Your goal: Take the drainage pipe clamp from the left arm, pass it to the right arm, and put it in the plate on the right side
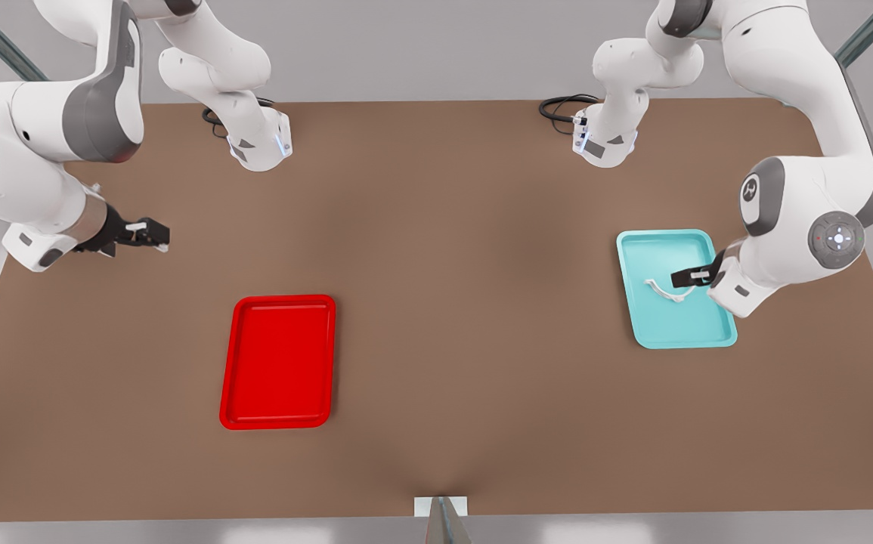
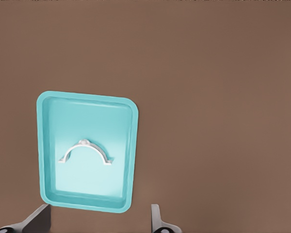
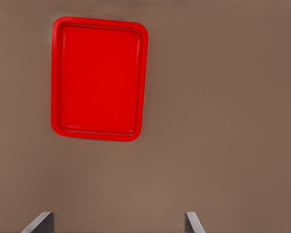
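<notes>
Two trays, one clamp, two arms on a tabletop

The drainage pipe clamp [image 1: 664, 290] lies inside the smaller tray [image 1: 651, 240] at the front view's right, the left gripper [image 1: 684, 278] above that tray, just beside the clamp. The plate [image 1: 279, 302] sits well apart toward the front view's left, nearer the table's [image 1: 451, 302] front edge; the right gripper [image 1: 156, 234] hangs behind and left of it.

The drainage pipe clamp [image 1: 664, 290], a thin white arc with short flat end tabs, lies inside the teal tray [image 1: 644, 245]. The plate [image 1: 232, 363], a bright red shallow rectangular tray with raised rim, sits flat on the desk [image 1: 451, 249], well apart from it.
</notes>
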Controlling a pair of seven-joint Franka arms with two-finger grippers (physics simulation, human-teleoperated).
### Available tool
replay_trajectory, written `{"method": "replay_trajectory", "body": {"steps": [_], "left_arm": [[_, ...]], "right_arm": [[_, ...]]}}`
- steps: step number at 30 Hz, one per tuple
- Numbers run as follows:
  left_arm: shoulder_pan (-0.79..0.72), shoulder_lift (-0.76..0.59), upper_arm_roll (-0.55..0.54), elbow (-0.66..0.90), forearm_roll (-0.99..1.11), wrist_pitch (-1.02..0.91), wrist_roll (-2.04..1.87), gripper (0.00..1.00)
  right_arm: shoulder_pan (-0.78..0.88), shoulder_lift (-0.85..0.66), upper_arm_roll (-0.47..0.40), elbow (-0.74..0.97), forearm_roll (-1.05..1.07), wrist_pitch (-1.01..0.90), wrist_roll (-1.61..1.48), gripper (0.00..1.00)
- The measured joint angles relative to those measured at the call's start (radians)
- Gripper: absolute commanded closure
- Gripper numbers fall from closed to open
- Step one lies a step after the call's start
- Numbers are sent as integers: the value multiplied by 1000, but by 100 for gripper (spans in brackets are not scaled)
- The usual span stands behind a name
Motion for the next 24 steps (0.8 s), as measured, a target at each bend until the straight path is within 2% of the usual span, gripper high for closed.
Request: {"method": "replay_trajectory", "body": {"steps": [4,7,9,14,24], "left_arm": [[2,43,37,-43,-1,42,34,0],[9,57,110,-215,-1,151,108,0],[20,73,163,-379,-2,293,180,0],[50,88,228,-586,-15,569,386,0],[48,136,268,-704,-119,854,865,0]], "right_arm": [[0,3,2,-3,-1,27,-8,0],[-1,5,3,-6,-1,38,-16,0],[-1,9,4,-6,-1,44,-20,0],[10,19,4,-7,7,76,-28,0],[20,22,3,-17,10,92,-39,0]]}}
